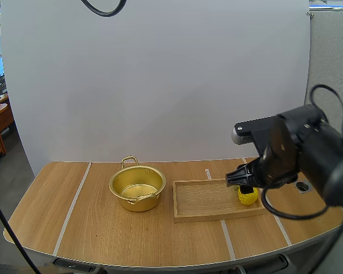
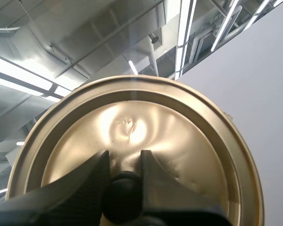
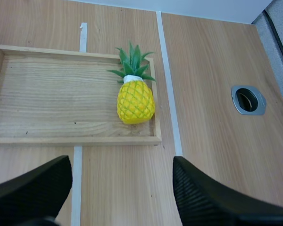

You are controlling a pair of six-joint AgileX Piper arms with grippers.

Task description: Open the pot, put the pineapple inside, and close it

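The gold pot [image 1: 138, 188] stands without its lid on the table, left of the wooden tray [image 1: 206, 201]. The gold lid [image 2: 179, 136] is held up in the air, my left gripper [image 2: 123, 188] shut on its black knob [image 2: 122, 200]. A yellow pineapple [image 3: 134, 100] with green leaves lies in the tray's right end [image 3: 47, 94]. In the high view the pineapple [image 1: 247, 196] shows just below my right gripper [image 1: 240, 178], which hangs above it. My right gripper [image 3: 120, 193] is open, its fingers wide apart over the table in front of the tray.
A round metal-rimmed hole [image 3: 247, 100] is set in the table right of the tray. White tape lines [image 3: 167, 80] run across the wood. The table's front edge [image 1: 160, 264] curves close to the arms.
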